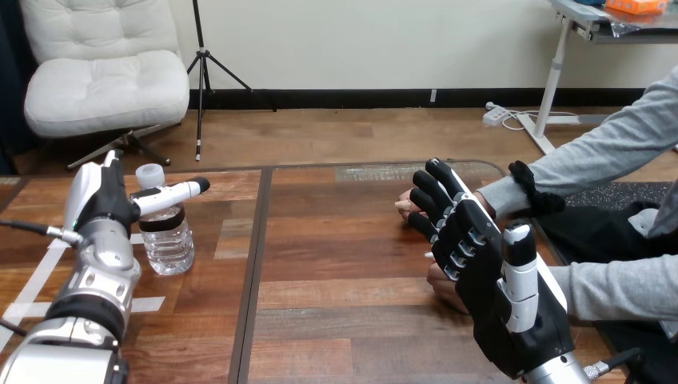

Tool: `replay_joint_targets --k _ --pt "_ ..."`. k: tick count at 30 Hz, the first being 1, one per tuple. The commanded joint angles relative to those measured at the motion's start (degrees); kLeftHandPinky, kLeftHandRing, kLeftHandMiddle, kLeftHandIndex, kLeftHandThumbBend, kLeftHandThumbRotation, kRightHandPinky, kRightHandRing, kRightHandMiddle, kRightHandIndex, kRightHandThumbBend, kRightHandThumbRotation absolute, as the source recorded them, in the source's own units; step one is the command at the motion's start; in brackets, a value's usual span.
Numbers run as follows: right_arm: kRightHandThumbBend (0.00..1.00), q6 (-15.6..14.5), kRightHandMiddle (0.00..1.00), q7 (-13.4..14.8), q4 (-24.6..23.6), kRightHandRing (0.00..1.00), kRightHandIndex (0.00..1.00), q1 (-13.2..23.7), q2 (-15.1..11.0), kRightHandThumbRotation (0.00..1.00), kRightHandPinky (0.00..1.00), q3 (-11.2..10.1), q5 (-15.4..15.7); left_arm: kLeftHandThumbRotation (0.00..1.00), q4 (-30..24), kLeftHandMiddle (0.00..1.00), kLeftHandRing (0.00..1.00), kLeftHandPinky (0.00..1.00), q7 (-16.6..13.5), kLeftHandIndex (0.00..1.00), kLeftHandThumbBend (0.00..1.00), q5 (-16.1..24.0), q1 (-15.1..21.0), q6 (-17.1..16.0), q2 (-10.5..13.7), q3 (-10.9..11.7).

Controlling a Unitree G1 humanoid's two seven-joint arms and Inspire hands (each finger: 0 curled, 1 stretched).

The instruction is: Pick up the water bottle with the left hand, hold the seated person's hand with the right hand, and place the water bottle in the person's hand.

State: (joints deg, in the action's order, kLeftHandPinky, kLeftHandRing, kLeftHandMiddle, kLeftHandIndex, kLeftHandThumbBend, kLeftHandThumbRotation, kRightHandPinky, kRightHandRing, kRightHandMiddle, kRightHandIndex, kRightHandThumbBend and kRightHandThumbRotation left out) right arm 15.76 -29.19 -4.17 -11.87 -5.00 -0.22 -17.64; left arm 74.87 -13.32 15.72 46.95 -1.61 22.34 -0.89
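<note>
Right hand (488,288) nearest, fingers straight and apart, clasping nothing, in front of person's two hands: near hand (444,286), far hand (404,208). Left hand (102,204) against bottle (168,240), upright on table (336,304) at left; grasp cannot tell. Risks: contact high by cap could tip bottle; right hand could catch wrong hand. Count: one bottle, two robot hands.

Wooden table (344,264) with a dark lengthwise seam, white tape strips (150,304) on its left part.
</note>
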Motion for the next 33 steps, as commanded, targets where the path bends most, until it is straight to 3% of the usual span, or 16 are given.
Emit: replay_joint_targets --k 1,13,33 --pt "0.93 0.9 0.99 0.1 -2.9 1.00 0.99 1.3 -0.3 1.00 1.00 0.2 -0.4 0.36 0.1 0.96 0.96 0.89 0.5 0.95 1.00 0.9 5.5 0.2 1.7 -0.9" --pt "0.93 1.1 0.98 0.2 -3.0 1.00 0.99 1.2 -0.3 1.00 1.00 0.1 -0.5 0.27 0.2 0.95 0.92 0.82 2.0 0.93 1.00 0.3 6.5 2.3 1.3 -0.4" --pt "0.93 1.2 0.99 0.2 -3.3 1.00 0.99 0.9 -0.4 1.00 1.00 0.1 -0.3 0.23 0.4 0.94 0.89 0.77 5.9 0.93 0.99 3.3 8.0 6.7 2.0 -3.8"
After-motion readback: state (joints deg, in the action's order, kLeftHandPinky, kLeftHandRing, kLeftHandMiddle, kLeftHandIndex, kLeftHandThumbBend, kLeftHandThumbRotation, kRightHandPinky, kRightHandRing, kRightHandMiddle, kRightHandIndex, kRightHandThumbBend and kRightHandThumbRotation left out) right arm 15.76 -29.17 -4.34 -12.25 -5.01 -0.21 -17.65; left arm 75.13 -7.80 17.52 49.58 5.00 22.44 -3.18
